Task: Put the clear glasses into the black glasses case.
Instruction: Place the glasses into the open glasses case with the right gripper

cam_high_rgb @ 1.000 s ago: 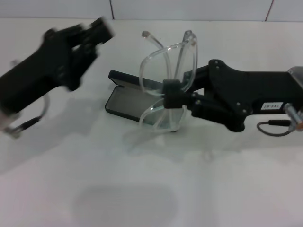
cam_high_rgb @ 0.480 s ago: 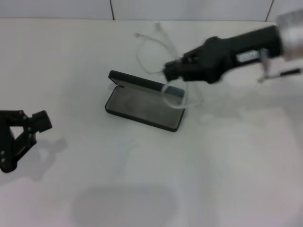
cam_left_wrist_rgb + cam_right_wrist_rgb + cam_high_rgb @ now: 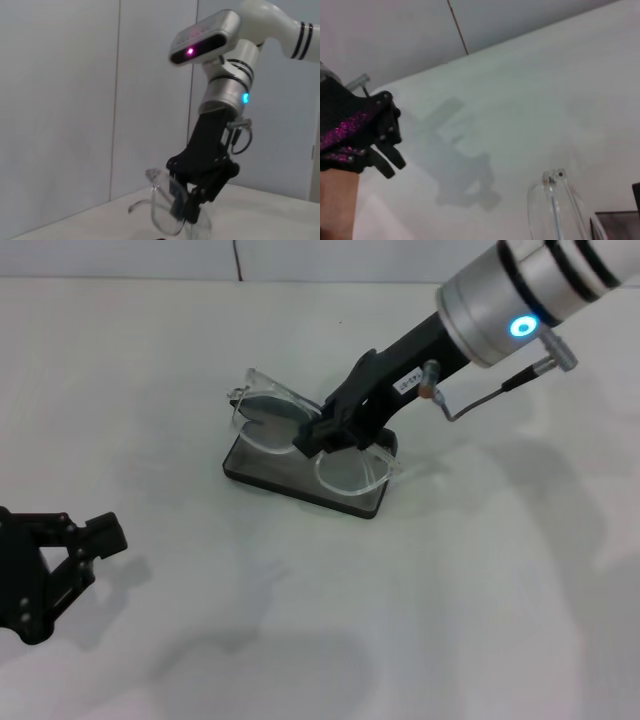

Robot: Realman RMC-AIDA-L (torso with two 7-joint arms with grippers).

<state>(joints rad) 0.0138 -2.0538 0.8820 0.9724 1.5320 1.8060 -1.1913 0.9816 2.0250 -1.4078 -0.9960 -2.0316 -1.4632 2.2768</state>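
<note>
Over the middle of the white table [image 3: 480,590], the right gripper [image 3: 325,430] reaches down from the far right and is clamped on the bridge of the clear glasses [image 3: 300,435], holding them lens-down across the open black glasses case [image 3: 345,502]. One lens sits over the grey lining, the other over the case's far left end; whether the frame touches the case is unclear. Well apart, at the near left edge, the left gripper [image 3: 88,540] hangs parked with its fingers nearly shut, holding nothing.
</note>
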